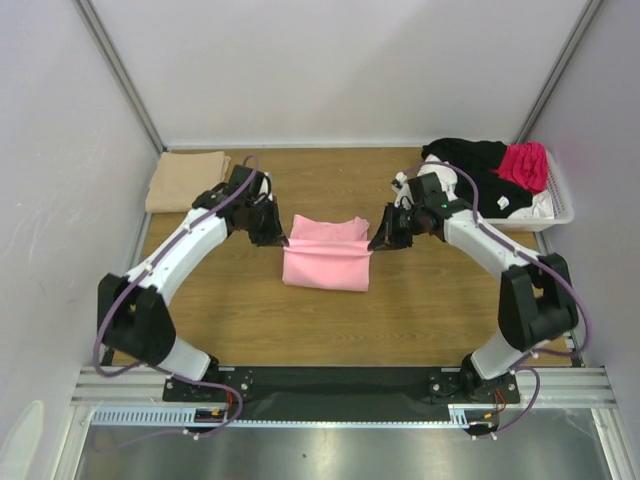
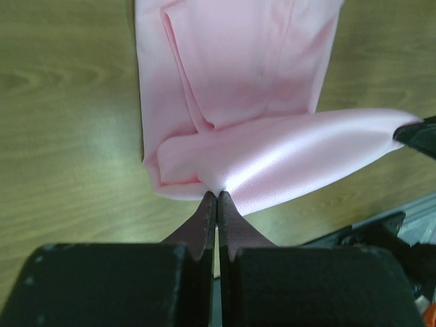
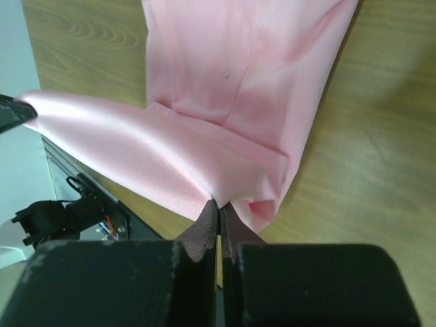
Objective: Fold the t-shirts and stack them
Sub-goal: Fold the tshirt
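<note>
Left gripper (image 2: 216, 197) and right gripper (image 3: 218, 203), fingers tight on pink t-shirt (image 1: 325, 265); gripped corners in sight

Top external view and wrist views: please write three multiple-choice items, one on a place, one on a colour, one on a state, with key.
1. Where is the tan t-shirt? A. far left corner of the table B. its near right corner C. its centre
2. What colour is the held t-shirt? A. white B. black C. light pink
3. The left gripper and right gripper are: A. both open B. both shut on the held t-shirt C. one open
1 A: folded by the left wall. 2 C: pink in every view. 3 B: wrist views show shut jaws pinching its edge.
</note>
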`<state>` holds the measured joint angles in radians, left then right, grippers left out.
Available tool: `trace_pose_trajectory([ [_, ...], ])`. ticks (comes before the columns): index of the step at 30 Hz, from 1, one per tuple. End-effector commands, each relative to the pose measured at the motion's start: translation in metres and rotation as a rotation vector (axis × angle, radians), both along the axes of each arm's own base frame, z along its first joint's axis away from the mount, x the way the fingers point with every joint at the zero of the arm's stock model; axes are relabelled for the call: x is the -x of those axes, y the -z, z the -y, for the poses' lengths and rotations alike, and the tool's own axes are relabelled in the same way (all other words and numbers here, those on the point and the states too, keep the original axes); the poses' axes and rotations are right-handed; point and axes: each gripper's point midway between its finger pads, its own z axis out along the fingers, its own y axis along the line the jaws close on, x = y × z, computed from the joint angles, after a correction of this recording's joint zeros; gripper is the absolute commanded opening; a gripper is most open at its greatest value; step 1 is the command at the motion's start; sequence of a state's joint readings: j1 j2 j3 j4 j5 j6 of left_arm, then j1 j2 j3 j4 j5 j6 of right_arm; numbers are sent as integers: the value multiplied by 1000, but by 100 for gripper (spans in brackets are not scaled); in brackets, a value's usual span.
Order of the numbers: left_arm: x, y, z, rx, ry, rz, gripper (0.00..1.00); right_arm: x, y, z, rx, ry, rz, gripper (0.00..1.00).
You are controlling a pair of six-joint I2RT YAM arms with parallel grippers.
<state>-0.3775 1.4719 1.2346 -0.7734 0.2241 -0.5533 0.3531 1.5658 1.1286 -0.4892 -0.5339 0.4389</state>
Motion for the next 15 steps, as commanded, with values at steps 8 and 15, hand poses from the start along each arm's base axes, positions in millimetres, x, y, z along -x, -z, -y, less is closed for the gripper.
trace_pose_trajectory([
  [8, -78, 2, 5, 24, 22, 39, 0, -82, 2, -3, -14, -30, 65, 0],
  [15, -133, 11, -4, 36, -21, 43, 0, -131, 11, -4, -42, -8, 54, 0],
])
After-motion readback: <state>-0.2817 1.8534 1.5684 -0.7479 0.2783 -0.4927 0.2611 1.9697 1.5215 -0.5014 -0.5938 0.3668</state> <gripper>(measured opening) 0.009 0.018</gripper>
